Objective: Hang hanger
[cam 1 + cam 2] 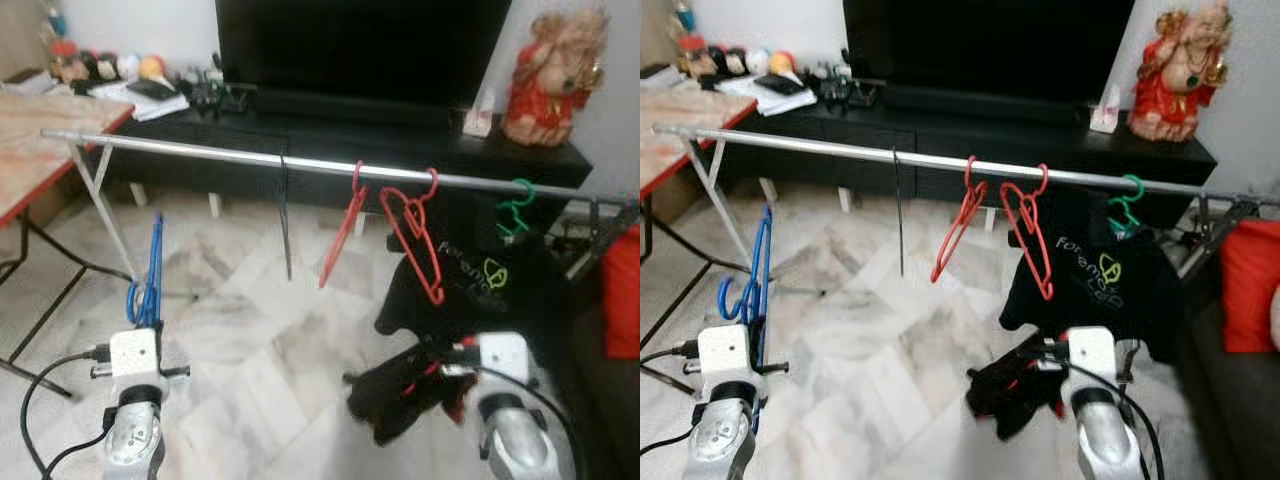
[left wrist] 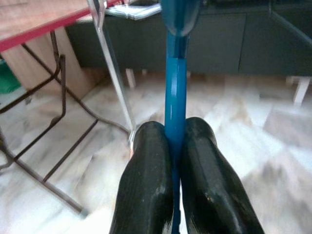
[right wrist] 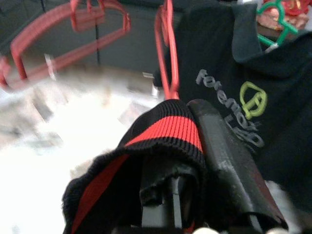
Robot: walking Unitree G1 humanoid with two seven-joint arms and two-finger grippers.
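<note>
Left eye view first: the left gripper [image 1: 150, 318] sits low at the near left, holding a blue hanger [image 1: 147, 280] upright, its hook hanging off the left side near the gripper. Farther off and higher, a silver rail [image 1: 200, 149] runs left to right across the room. On it hang a thin dark hanger [image 1: 285, 215], two red hangers [image 1: 345, 225] and a green hanger [image 1: 515, 207] carrying a black shirt [image 1: 480, 285]. The rail between its left leg and the dark hanger is bare, and that looks like the best stretch to aim for.

Right eye view: the right gripper [image 1: 1035, 375] sits at the near right with a black and red garment [image 1: 1005, 390] bunched in it, just near of the hung shirt.

Left wrist view: both fingers [image 2: 146, 180] are pressed tight against the blue bar, a firm pinch.

Right wrist view: the fingers are closed into the striped cuff of the garment.

To hang the blue hanger well, I judge the left arm should lift until the hook clears the rail, turn it so the hook's mouth faces down over the bar, lower it, then let go only when the hook bears the weight.
</note>
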